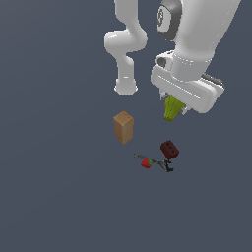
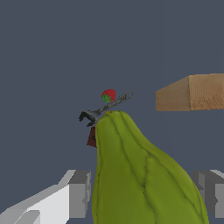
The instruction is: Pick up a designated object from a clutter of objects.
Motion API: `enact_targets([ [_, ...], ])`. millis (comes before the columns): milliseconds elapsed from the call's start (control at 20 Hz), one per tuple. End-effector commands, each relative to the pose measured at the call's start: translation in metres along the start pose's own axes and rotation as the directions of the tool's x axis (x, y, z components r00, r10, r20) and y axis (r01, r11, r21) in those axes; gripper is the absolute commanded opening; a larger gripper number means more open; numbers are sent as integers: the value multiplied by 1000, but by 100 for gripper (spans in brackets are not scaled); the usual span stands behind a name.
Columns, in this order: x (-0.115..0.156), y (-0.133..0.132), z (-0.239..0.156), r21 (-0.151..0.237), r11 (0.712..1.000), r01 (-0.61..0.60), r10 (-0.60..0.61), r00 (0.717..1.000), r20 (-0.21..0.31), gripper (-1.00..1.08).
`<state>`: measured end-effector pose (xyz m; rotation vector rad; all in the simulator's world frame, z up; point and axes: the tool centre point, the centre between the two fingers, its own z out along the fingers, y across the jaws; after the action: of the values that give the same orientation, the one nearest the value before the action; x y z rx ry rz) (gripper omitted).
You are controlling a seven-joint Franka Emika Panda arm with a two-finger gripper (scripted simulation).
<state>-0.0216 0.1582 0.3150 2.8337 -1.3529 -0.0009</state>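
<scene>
The yellow-green pear (image 1: pixel 172 109) hangs under my gripper (image 1: pixel 173 109), lifted well above the floor. In the wrist view the pear (image 2: pixel 140 175) fills the space between the two grey fingers (image 2: pixel 78 192), which are shut on its sides. Below lies the clutter: the tan upright wooden block (image 1: pixel 123 127), the dark brown holed block (image 1: pixel 169 149), the red strawberry (image 1: pixel 146 163) and the thin dark tool (image 1: pixel 160 163). The wrist view also shows the strawberry (image 2: pixel 108 95), the tool (image 2: pixel 105 107), the tan block (image 2: pixel 192 92) and a sliver of the brown block (image 2: pixel 91 137) behind the pear.
The arm's white base (image 1: pixel 125 86) stands behind the tan block. The dark grey floor (image 1: pixel 54 187) stretches around the items.
</scene>
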Motion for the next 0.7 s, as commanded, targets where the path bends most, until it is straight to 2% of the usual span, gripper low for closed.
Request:
enact_targets([
  [0, -8, 8, -22, 1, 1000, 0, 0, 1000, -1, -100],
  [350, -25, 23, -67, 1, 1000, 0, 0, 1000, -1, -100],
  [650, -31, 28, -86, 1, 1000, 0, 0, 1000, 0, -100],
])
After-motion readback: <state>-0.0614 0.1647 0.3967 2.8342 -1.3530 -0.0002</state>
